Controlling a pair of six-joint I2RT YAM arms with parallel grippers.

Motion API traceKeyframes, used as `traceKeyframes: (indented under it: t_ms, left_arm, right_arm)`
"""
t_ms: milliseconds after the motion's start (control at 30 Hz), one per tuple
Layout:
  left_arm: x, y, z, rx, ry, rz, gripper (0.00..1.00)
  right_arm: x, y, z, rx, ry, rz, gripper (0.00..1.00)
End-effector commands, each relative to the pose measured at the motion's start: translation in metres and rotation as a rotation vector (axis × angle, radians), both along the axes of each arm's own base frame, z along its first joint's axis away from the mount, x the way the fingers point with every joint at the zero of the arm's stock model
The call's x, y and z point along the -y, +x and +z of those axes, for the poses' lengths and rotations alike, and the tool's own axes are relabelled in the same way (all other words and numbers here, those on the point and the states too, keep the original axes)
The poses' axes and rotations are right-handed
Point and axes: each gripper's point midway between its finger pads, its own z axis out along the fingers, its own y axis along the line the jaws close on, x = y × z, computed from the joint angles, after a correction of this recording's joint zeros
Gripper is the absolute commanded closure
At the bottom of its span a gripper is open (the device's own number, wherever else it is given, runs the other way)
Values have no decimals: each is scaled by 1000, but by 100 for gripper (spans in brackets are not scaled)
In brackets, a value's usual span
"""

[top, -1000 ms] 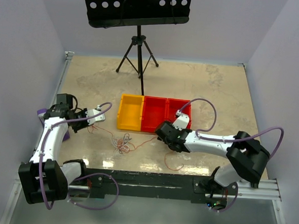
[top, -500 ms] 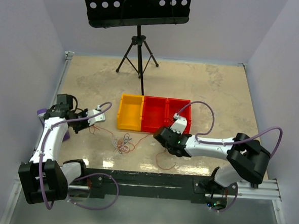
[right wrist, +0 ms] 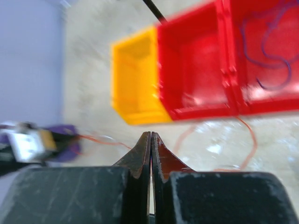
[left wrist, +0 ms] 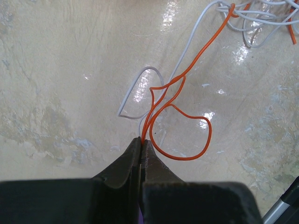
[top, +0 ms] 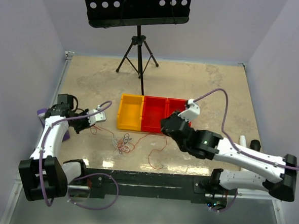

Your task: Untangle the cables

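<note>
The cables (top: 122, 143) lie in a small tangle of red, orange and white wires on the table in front of the bins. My left gripper (top: 89, 127) is shut on an orange cable (left wrist: 210, 135) at its tips (left wrist: 141, 142); this strand loops and runs off to the tangle, and a white cable (left wrist: 132, 88) curls beside it. My right gripper (top: 163, 126) hovers raised near the red bins, its jaws (right wrist: 150, 135) shut with nothing visible between them. A loose red cable (top: 155, 160) curves on the table below it. A purple cable (right wrist: 263, 44) rests in the rightmost bin.
A yellow bin (top: 130, 112) and two red bins (top: 157, 115) stand in a row mid-table. A black music stand on a tripod (top: 138, 50) is at the back. Walls close in on both sides, and a metal rail (top: 150, 180) runs along the near edge.
My right gripper has shut and its arm has lifted and swung up from the table. The loose red cable's loop shifted left. The left arm has not moved.
</note>
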Motion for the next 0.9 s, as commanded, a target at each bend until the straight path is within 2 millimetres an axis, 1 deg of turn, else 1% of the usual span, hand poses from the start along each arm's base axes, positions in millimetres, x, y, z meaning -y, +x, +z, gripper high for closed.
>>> traceKeyframes:
  t_ms: [0, 33, 67, 100, 133, 167, 200, 267, 300, 400, 533, 700, 767, 867]
  left_arm:
    - [4, 1, -1, 7, -30, -2, 100]
    - [4, 1, -1, 10, -28, -6, 100]
    - [3, 2, -1, 15, -25, -5, 100]
    - [3, 3, -2, 16, -22, -6, 100]
    - [2, 4, -2, 17, -21, -3, 100]
    - [1, 5, -1, 19, -20, 0, 100]
    - [2, 5, -2, 9, -23, 0, 100]
    - [2, 4, -3, 2, -23, -1, 100]
    - [2, 4, -3, 1, -23, -3, 100]
    - [2, 4, -3, 4, -21, -3, 100]
    - [3, 4, -3, 5, -26, -3, 100]
    - [4, 3, -6, 0, -32, -6, 100]
    - [3, 3, -6, 2, -28, -5, 100]
    - [2, 4, -4, 11, -18, -7, 100]
  right_arm:
    - [33, 9, 33, 78, -68, -91, 100]
    - [32, 6, 16, 48, -106, -79, 100]
    - [27, 1, -6, -4, -136, -52, 93]
    - [23, -4, -29, -51, -161, -27, 76]
    - [19, -7, -53, -92, -199, -6, 65]
    - [15, -13, -75, -132, -220, 23, 57]
    - [12, -20, -92, -173, -219, 45, 52]
    - [6, -31, -114, -224, -198, 88, 43]
    - [0, -35, -117, -238, -165, 115, 39]
    - [-9, -48, -124, -277, -109, 179, 32]
    - [-15, -58, -133, -325, -94, 225, 22]
    - [-27, -66, -141, -366, -42, 261, 20]
    - [-30, -66, -149, -379, -66, 268, 20]
    - [-36, -65, -155, -393, -93, 280, 18]
